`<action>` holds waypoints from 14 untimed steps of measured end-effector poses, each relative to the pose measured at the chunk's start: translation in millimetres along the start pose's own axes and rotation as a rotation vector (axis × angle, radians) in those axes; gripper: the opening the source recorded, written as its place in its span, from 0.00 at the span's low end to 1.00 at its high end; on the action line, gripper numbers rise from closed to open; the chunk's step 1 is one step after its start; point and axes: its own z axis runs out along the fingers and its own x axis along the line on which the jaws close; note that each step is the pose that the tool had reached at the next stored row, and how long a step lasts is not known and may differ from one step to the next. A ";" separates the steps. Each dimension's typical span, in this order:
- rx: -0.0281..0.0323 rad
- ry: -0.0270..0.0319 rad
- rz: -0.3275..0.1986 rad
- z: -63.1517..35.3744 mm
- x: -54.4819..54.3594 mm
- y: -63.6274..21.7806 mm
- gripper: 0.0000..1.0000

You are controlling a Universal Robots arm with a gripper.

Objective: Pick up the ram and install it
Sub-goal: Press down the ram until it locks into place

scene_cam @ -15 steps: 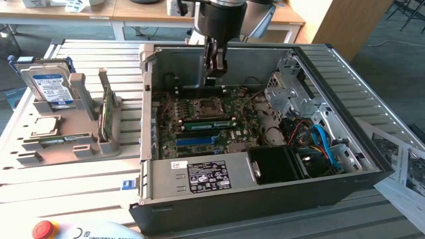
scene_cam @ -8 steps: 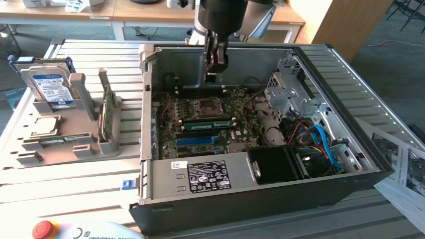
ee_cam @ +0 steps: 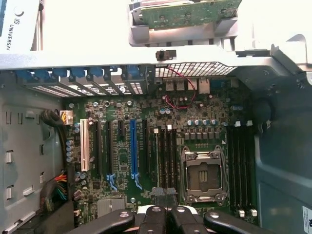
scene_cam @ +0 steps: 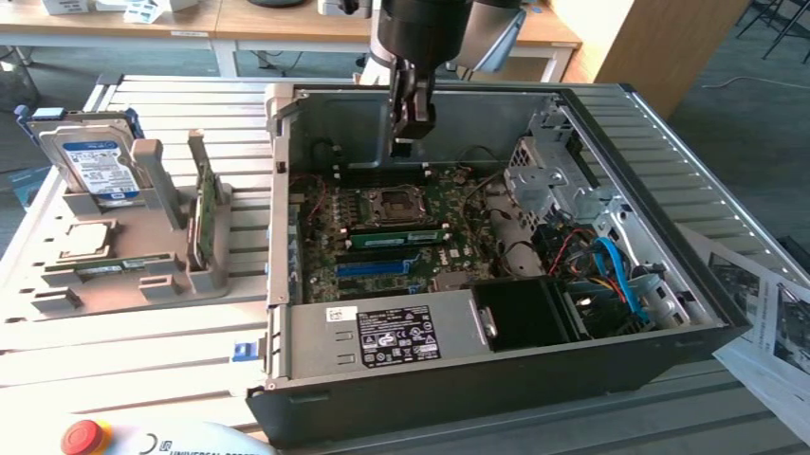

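The gripper point(scene_cam: 412, 136) is hanging over the open computer case point(scene_cam: 708, 327) in the upper middle of the exterior view. Its fingers are pressed together, and nothing is showing between them. In the wrist view the gripper point(ee_cam: 165, 197) is sitting at the bottom centre, over the motherboard point(ee_cam: 146, 146) and close to the empty CPU socket point(ee_cam: 202, 174).

The ram point(scene_cam: 120, 265) is, as far as I can judge, the narrow green stick lying low in the grey tray point(scene_cam: 51, 303) at the left of the exterior view, well apart from the gripper. The hard drive point(scene_cam: 91, 163) and an upright expansion card point(scene_cam: 197, 204) are standing in the same tray. A second green stick point(scene_cam: 398, 237) is showing in the slots beside the socket, and I cannot tell whether it is seated.

A stick like this is likely handling as light, thin and stiff, but fragile at the chips and the contact edge. The safest hold is looking like the two flat faces near mid-length, or the bare short ends, keeping clear of the contacts
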 end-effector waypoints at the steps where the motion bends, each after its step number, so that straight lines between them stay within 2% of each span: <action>1: -0.0001 0.0003 -0.005 0.0 0.0 0.0 0.11; 7: -0.0001 0.0026 -0.015 -0.6 -0.1 0.0 0.11; 14: 0.0001 0.0036 -0.016 -10.4 -0.2 0.4 0.11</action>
